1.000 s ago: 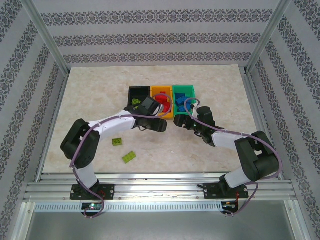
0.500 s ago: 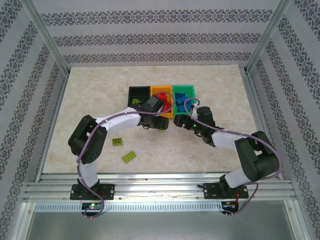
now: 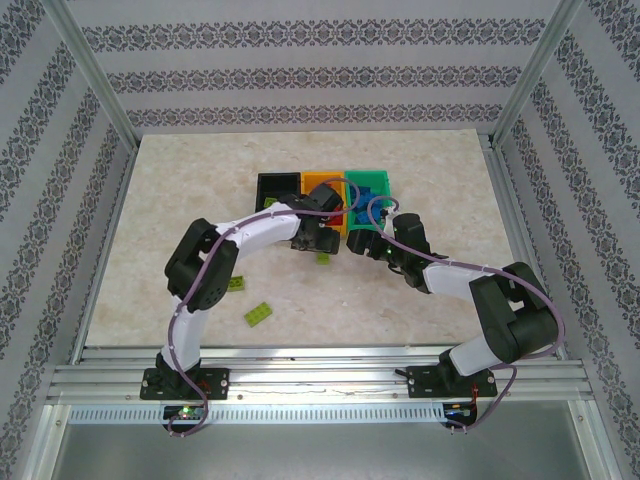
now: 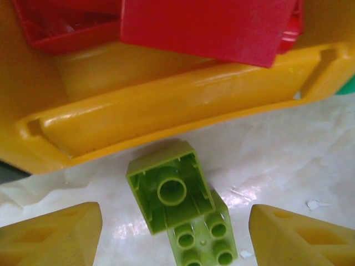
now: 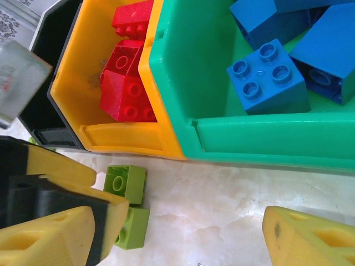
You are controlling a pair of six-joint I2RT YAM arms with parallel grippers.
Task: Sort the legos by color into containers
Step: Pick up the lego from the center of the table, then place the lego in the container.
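Observation:
Two lime green legos lie on the table just in front of the orange-yellow bin [image 4: 183,105]. One rests on its side showing its hollow underside [image 4: 169,191]; the other sits studs up [image 4: 205,235], touching it. My left gripper [image 4: 175,238] is open with a finger on either side of the pair, touching neither. In the top view that gripper [image 3: 322,243] is over the lime legos [image 3: 323,258]. My right gripper [image 5: 177,241] is open over bare table before the green bin [image 5: 266,138]. Red legos [image 5: 125,83] fill the orange-yellow bin and blue legos [image 5: 269,77] the green one.
The black bin [image 3: 278,188] stands left of the orange-yellow bin [image 3: 322,183] and holds a lime lego. Two more lime legos [image 3: 235,284] [image 3: 258,314] lie on the near left of the table. The two grippers are close together in front of the bins.
My left arm has swung forward and right toward the orange-yellow bin, bringing its gripper over the lime legos there. The right arm has stayed put.

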